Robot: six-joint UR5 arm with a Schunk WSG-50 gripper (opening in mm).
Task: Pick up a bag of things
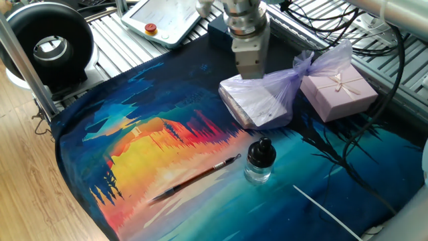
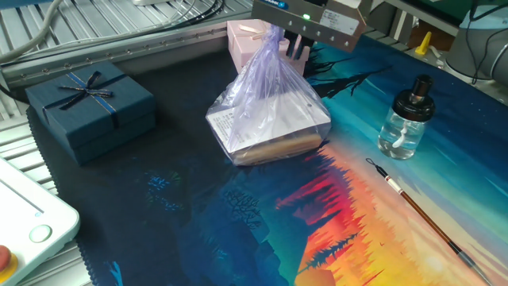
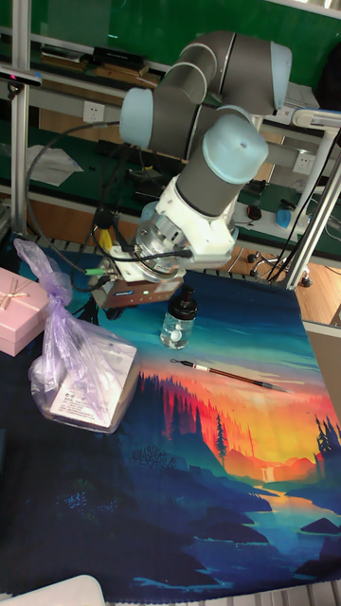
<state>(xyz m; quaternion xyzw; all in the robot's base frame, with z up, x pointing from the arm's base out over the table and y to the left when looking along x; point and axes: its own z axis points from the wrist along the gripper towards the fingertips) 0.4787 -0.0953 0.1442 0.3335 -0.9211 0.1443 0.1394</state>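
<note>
The bag of things (image 1: 257, 100) is pale-lilac plastic with a whitish block inside, and it lies on the painted mat. Its knotted neck (image 1: 304, 65) flares up toward the pink box. In the other fixed view the bag (image 2: 270, 119) rises to a twisted neck under my gripper (image 2: 296, 51). Two dark fingers (image 2: 305, 52) hang slightly apart just beside that neck and hold nothing. In one fixed view my gripper (image 1: 250, 67) hovers over the bag's far left corner. The tall view puts my gripper (image 3: 128, 301) above and right of the bag (image 3: 80, 369).
A pink gift box (image 1: 338, 90) touches the bag's knotted end. A navy gift box (image 2: 91, 103) sits at the mat's left. A glass bottle (image 1: 259, 161) and a paintbrush (image 1: 197, 175) lie in front of the bag. Cables run behind the table.
</note>
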